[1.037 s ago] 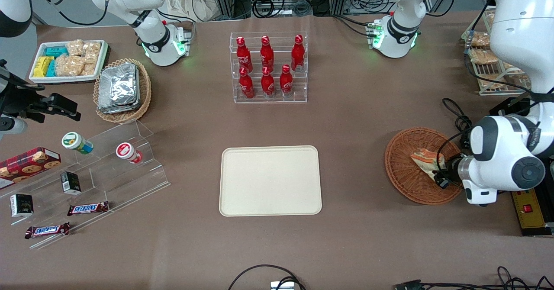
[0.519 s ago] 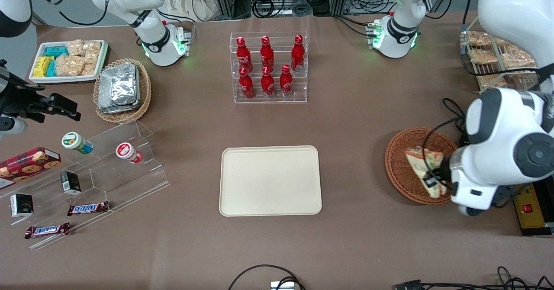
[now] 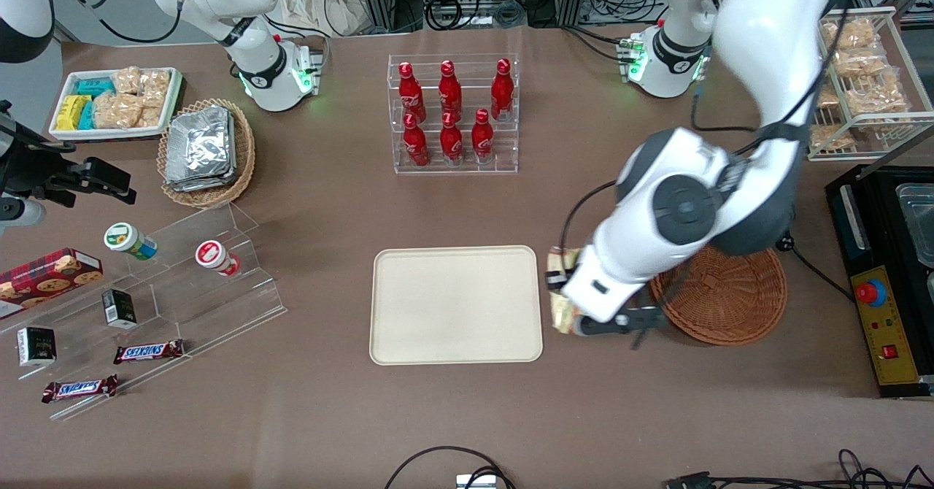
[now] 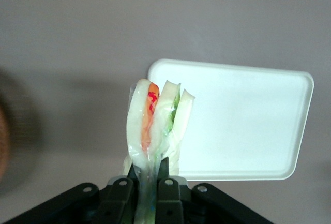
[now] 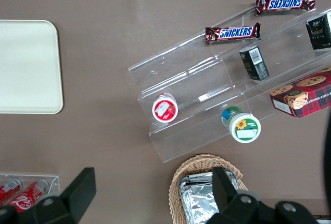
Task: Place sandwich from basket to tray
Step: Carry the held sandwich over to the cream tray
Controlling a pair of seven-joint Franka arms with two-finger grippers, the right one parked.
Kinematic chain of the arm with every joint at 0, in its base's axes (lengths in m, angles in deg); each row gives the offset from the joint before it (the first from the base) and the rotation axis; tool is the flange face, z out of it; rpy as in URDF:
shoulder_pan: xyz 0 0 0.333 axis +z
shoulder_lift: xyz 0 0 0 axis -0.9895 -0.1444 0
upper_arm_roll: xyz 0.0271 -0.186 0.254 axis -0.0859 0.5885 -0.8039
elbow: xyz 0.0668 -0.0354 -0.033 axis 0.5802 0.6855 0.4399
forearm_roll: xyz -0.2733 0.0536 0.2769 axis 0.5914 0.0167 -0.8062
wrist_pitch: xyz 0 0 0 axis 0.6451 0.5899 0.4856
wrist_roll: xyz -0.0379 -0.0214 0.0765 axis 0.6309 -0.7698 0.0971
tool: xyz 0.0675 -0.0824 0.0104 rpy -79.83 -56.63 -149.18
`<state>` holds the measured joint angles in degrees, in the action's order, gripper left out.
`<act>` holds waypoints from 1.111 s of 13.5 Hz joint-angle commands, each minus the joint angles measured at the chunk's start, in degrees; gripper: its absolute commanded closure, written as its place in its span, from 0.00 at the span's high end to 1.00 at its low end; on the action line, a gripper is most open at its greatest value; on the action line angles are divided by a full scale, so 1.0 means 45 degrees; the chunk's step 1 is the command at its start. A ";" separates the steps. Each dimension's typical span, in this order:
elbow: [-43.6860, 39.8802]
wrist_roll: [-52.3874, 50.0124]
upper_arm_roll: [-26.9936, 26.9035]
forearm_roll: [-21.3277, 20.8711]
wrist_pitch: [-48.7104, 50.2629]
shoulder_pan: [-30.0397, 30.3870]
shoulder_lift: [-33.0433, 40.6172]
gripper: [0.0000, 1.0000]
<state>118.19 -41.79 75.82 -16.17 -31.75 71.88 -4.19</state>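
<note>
My left gripper (image 3: pixel 560 288) is shut on the sandwich (image 3: pixel 562 317), a wrapped wedge of pale bread with orange and green filling. It holds the sandwich in the air just beside the short edge of the cream tray (image 3: pixel 456 304), between the tray and the basket. In the left wrist view the black fingers (image 4: pixel 167 175) pinch the sandwich (image 4: pixel 155 120) by its lower edge, with the gripper (image 4: pixel 149 171) beside the tray's rim (image 4: pixel 248 175). The reddish-brown wicker basket (image 3: pixel 730 299) holds nothing and is partly covered by the arm.
A clear rack of red bottles (image 3: pixel 454 113) stands farther from the front camera than the tray. Toward the parked arm's end are an acrylic step shelf with snacks (image 3: pixel 182 285), a foil-pack basket (image 3: pixel 206 152) and a white snack tray (image 3: pixel 115 102). A black control box (image 3: pixel 879 328) sits beside the basket.
The gripper has lifted the sandwich out of the basket and carried it sideways to the tray's edge. The basket now holds nothing.
</note>
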 commanded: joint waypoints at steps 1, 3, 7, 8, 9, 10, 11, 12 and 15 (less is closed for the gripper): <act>-0.0588 0.0268 -0.0058 -0.0178 -0.0703 -0.0648 -0.1521 0.00; -0.0394 -0.0042 -0.0078 -0.0450 -0.0823 -0.1039 -0.2069 0.00; 0.0445 -0.1743 -0.0078 -0.1407 -0.1776 -0.1274 -0.2520 0.00; 0.0602 -0.1724 -0.0116 -0.1447 -0.2282 -0.1255 -0.2579 0.02; 0.0701 -0.1685 -0.0175 -0.1467 -0.2577 -0.1255 -0.2734 0.02; 0.0740 -0.1607 -0.0175 -0.1467 -0.2774 -0.1274 -0.2813 0.02; 0.0741 -0.1549 -0.0175 -0.1486 -0.2853 -0.1274 -0.2930 0.02; 0.0741 -0.1548 -0.0175 -0.1661 -0.2873 -0.1274 -0.3027 0.02; 0.0857 -0.1567 -0.0175 -0.2908 -0.2835 -0.1197 -0.3126 0.09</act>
<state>121.67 -48.15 75.32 -26.16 -44.03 66.62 -18.43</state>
